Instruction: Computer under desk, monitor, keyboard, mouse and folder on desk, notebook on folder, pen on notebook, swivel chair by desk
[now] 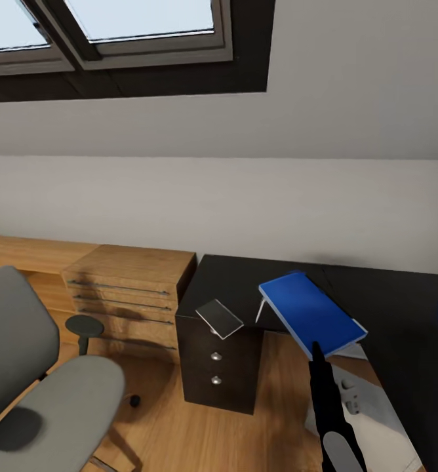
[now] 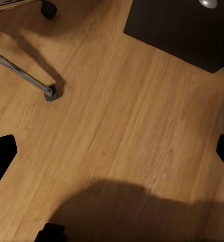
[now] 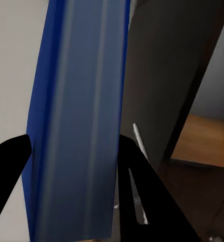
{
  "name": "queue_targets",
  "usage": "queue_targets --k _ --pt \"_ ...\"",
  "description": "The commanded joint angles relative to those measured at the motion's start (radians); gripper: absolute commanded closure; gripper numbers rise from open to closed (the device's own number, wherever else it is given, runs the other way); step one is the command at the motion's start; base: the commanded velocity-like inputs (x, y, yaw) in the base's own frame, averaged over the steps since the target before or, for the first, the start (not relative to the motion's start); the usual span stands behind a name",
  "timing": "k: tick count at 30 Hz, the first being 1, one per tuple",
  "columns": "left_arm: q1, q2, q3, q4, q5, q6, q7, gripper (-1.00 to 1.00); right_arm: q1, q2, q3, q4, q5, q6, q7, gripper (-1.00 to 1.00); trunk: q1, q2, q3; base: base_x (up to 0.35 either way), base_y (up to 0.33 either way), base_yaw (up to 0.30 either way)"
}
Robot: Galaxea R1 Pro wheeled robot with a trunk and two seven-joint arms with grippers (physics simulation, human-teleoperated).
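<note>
1. Head view: our right gripper holds the blue folder above the black desk; the notebook lies at the desk edge, and the swivel chair stands left.
2. Left wrist view: our left gripper has its jaws spread over the wooden floor.
3. Right wrist view: jaws clamp the folder, the pen beside it.

Illumination is even and moderately bright in the head view. Daylight enters through the skylight windows at the upper left of the frame; their panes are washed out to pale blue-white. Soft shadows fall on the wooden floor at lower centre. The black desk at right is dark, with little surface detail. The left wrist view is slightly soft; a broad diffuse shadow covers its lower half. In the right wrist view, the folder is blurred, with pale vertical sheen streaks.
</note>
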Motion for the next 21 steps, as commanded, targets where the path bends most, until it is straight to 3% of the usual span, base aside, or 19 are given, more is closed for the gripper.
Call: queue_targets --k 1,21 --pt "0.000 -0.001 0.001 -0.003 0.011 0.006 0.003 -1.00 -0.001 0.000 0.002 0.000 -0.003 -0.005 -0.005 1.00 0.000 -0.001 -0.002 0.001 0.000 -0.187" --pt "0.000 -0.003 0.000 0.010 0.010 0.006 0.003 -1.00 -0.001 0.000 -0.017 0.014 -0.004 -0.021 -0.006 1.00 0.000 -0.001 -0.025 0.000 0.000 -0.188"
